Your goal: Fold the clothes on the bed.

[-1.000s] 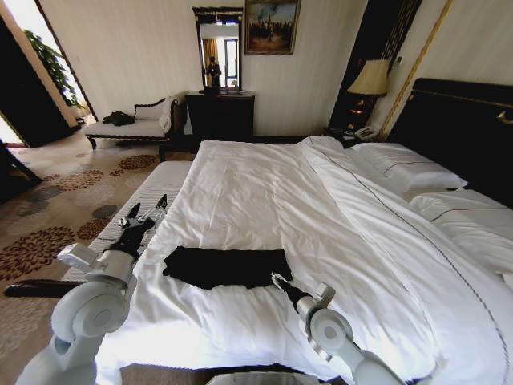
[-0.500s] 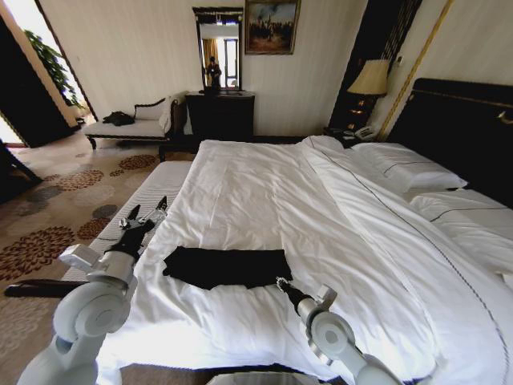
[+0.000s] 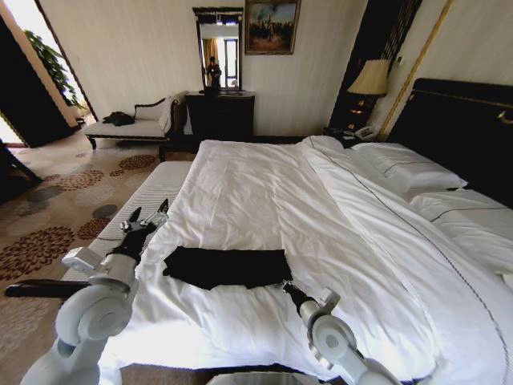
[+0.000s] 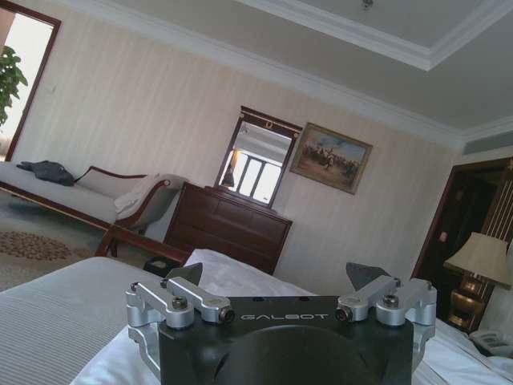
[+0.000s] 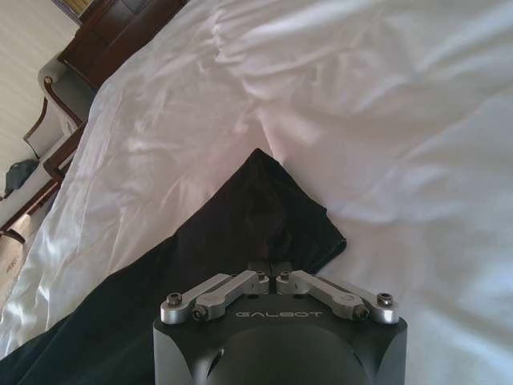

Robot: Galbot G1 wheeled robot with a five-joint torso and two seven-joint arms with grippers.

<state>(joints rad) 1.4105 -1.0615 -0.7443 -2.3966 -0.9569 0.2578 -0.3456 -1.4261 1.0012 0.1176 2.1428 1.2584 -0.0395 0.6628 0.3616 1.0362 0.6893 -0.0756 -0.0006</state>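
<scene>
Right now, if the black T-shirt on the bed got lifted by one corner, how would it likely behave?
The T-shirt would probably droop, since it lies flat and creased. It looks light, hardly denting the duvet. Pushed, it would likely bunch up. The right gripper, jaws shut, sits at its near edge.

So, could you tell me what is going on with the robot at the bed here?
A black T-shirt, already folded into a narrow strip, lies on the white bed. The right gripper, fingers shut, sits at the shirt's near right corner. The left gripper is open, raised beside the bed's left edge and apart from the shirt.
</scene>
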